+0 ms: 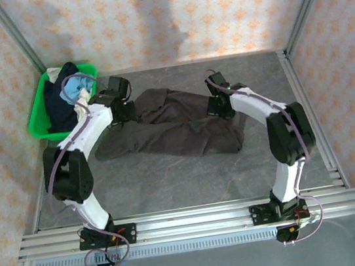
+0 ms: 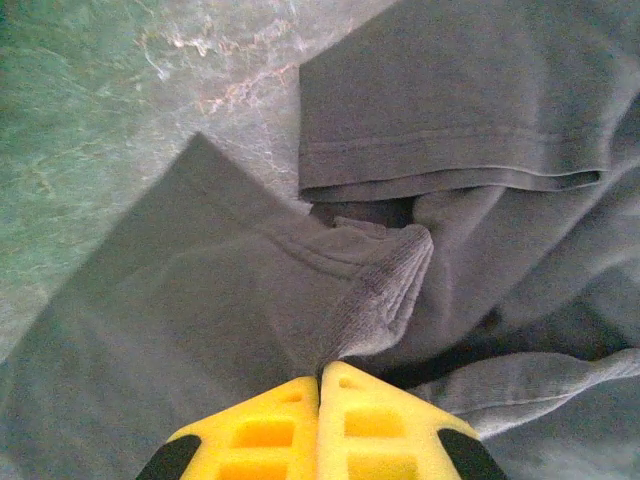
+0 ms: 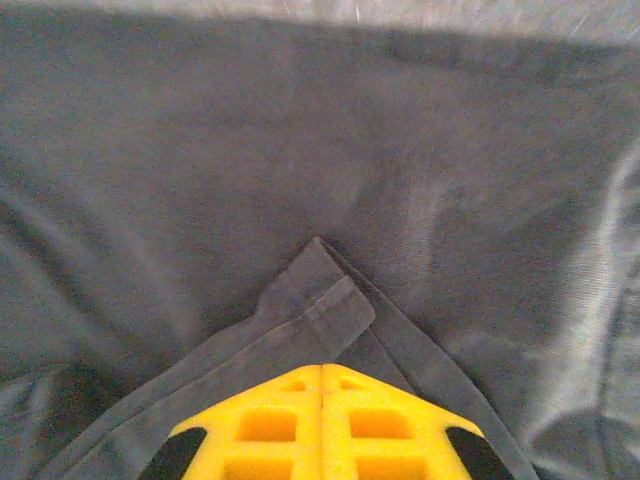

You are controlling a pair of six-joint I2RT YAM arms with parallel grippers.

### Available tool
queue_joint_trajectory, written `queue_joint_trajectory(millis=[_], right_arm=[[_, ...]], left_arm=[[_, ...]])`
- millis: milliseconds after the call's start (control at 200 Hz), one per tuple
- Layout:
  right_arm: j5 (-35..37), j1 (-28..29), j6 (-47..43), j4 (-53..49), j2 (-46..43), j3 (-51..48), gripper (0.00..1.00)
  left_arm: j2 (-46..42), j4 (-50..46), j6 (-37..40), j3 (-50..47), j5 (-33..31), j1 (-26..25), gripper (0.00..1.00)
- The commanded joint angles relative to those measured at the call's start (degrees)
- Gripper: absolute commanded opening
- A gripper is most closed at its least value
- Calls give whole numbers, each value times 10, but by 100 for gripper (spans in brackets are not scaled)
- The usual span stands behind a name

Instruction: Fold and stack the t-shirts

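A large dark brown-grey t-shirt (image 1: 176, 125) lies crumpled across the middle of the grey table. My left gripper (image 1: 124, 113) is at its left end. In the left wrist view this gripper (image 2: 320, 368) is shut, with a ribbed fold of the shirt (image 2: 385, 290) pinched up into its yellow tips. My right gripper (image 1: 218, 105) is on the shirt's right part. In the right wrist view it (image 3: 322, 368) is shut over a folded hem corner (image 3: 320, 300), whose cloth runs under the tips. More t-shirts, navy (image 1: 61, 108), light blue (image 1: 77, 89) and cream (image 1: 55, 73), are heaped in the basket.
A green plastic basket (image 1: 37, 121) stands at the back left against the wall. Aluminium rails (image 1: 308, 111) edge the table on the right and along the front. Patterned walls close in the back and sides. Bare table (image 1: 190, 177) lies in front of the shirt.
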Motion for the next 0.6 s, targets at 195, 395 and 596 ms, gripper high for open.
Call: queue_joint_trajectory(millis=[195, 395, 596], right_arm=[[10, -1, -4, 1, -153, -84, 23], [-8, 0, -9, -3, -8, -27, 56], [-1, 4, -13, -22, 94, 47, 58]], left_arm=[[-195, 20, 7, -96, -7, 2, 0], [-162, 18, 1, -146, -8, 2, 0], [-157, 37, -1, -199, -29, 2, 0]])
